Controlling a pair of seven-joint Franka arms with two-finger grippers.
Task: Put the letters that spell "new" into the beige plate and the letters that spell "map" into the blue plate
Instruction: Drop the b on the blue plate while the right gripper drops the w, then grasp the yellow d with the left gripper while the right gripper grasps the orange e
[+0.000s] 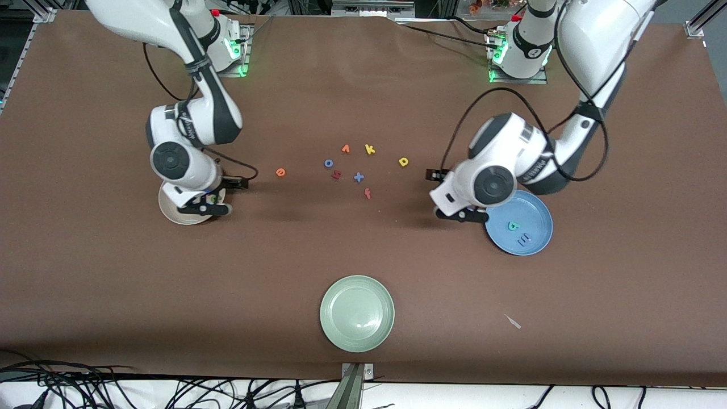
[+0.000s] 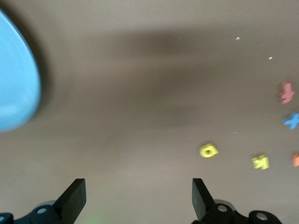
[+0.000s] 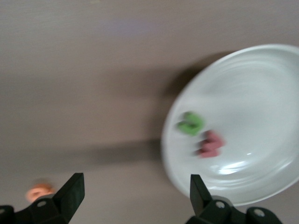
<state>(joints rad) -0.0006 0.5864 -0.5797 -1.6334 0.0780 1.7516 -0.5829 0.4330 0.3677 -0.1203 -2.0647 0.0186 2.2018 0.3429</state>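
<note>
The right gripper (image 1: 211, 200) hung over the beige plate (image 1: 170, 211), at the rim toward the middle of the worktop (image 1: 363, 267), its fingers (image 3: 70, 193) spread wide with nothing between them. In the right wrist view the plate (image 3: 243, 93) showed pale and glossy, round with a raised rim, and two small foam letters lay flat in it, just beside each other: a green n (image 3: 190, 123) and a pink-red w (image 3: 210, 143). Neither touched the gripper. The orange e (image 1: 280, 171), a small round piece, lay on the bare worktop, apart from the plate toward the middle of the worktop; it showed in the right wrist view (image 3: 39, 191) close to one fingertip.

The left gripper (image 1: 463, 215) hovered over the worktop at the edge of the blue plate (image 1: 534, 250), its fingers (image 2: 72, 198) likewise spread and empty. That round, medium-blue plate held a teal a (image 1: 513, 226) and, nearer the front camera, a blue m (image 1: 525, 239), lying flat and close together. The yellow p (image 1: 404, 162) rested on the worktop, apart from the plate, toward the middle. Near it lay a yellow k (image 1: 370, 149), an orange v-shaped letter (image 1: 346, 149), a blue o (image 1: 328, 163), a blue x (image 1: 358, 177) and a red f (image 1: 367, 193). How any letter was turned I could not make out. A pale green plate (image 1: 356, 341) sat well apart, nearest the front camera.
</note>
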